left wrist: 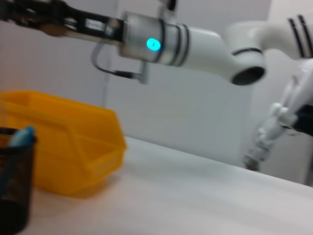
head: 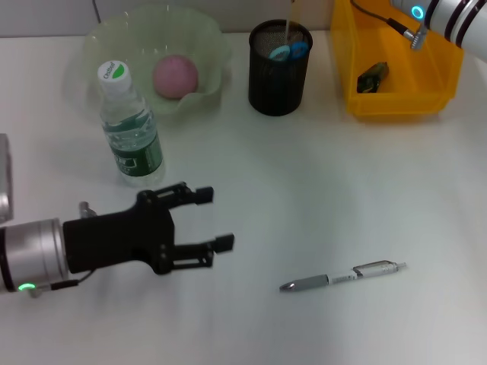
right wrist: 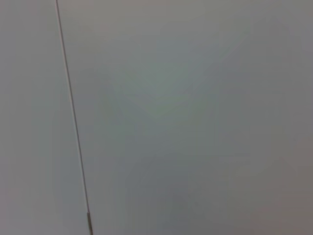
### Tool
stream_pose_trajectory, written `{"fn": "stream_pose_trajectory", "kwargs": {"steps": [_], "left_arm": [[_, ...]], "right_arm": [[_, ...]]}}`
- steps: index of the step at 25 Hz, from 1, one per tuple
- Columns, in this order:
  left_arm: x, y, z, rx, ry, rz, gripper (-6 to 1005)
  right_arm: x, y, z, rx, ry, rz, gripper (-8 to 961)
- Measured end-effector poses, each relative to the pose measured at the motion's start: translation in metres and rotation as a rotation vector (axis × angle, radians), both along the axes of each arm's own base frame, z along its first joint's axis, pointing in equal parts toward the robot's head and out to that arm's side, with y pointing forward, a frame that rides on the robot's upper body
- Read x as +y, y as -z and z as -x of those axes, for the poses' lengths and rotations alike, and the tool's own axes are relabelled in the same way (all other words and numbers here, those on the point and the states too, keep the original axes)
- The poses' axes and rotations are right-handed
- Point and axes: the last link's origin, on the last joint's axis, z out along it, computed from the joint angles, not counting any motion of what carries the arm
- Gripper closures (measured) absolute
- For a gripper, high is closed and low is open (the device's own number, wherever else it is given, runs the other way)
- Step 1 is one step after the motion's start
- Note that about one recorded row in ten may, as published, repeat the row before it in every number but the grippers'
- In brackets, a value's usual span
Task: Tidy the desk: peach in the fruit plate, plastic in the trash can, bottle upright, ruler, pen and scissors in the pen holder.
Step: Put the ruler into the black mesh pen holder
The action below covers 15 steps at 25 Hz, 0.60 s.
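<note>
My left gripper (head: 214, 219) hovers open and empty over the table's near left, just in front of the upright bottle (head: 131, 129). A silver pen (head: 342, 276) lies flat on the table at the near right, well apart from the gripper. The pink peach (head: 176, 76) sits in the green fruit plate (head: 209, 38). The black mesh pen holder (head: 279, 76) holds blue-handled scissors (head: 291, 51) and a pale ruler (head: 290, 19). A dark piece of plastic (head: 373, 77) lies in the yellow trash can (head: 445, 72). My right arm (head: 449, 15) is raised above the can, and its gripper (left wrist: 34, 19) shows blurred.
The left wrist view looks across the table at the yellow trash can (left wrist: 73, 147) and the pen holder (left wrist: 14, 181). A grey object (head: 4, 175) sits at the left edge of the head view.
</note>
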Motion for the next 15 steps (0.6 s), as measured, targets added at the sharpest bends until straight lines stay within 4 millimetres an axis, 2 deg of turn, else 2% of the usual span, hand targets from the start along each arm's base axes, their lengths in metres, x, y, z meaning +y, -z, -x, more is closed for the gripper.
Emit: {"fn": "stream_pose_trajectory", "kwargs": {"steps": [8, 10, 14, 15], "left_arm": [[-0.003, -0.007, 0.015, 0.007, -0.055, -0.072, 156], [-0.007, -0.01, 0.025, 0.035, -0.081, -0.087, 156], [-0.008, -0.011, 0.029, 0.046, -0.091, -0.094, 156], [-0.012, -0.015, 0.036, 0.057, -0.106, -0.114, 157]], "right_arm": [[-0.001, 0.003, 0.0, 0.0, 0.002, 0.009, 497], [0.0, 0.007, 0.0, -0.009, 0.015, 0.016, 494], [0.002, 0.01, 0.0, -0.031, 0.031, 0.022, 489], [0.002, 0.014, 0.002, -0.052, 0.025, 0.034, 487]]}}
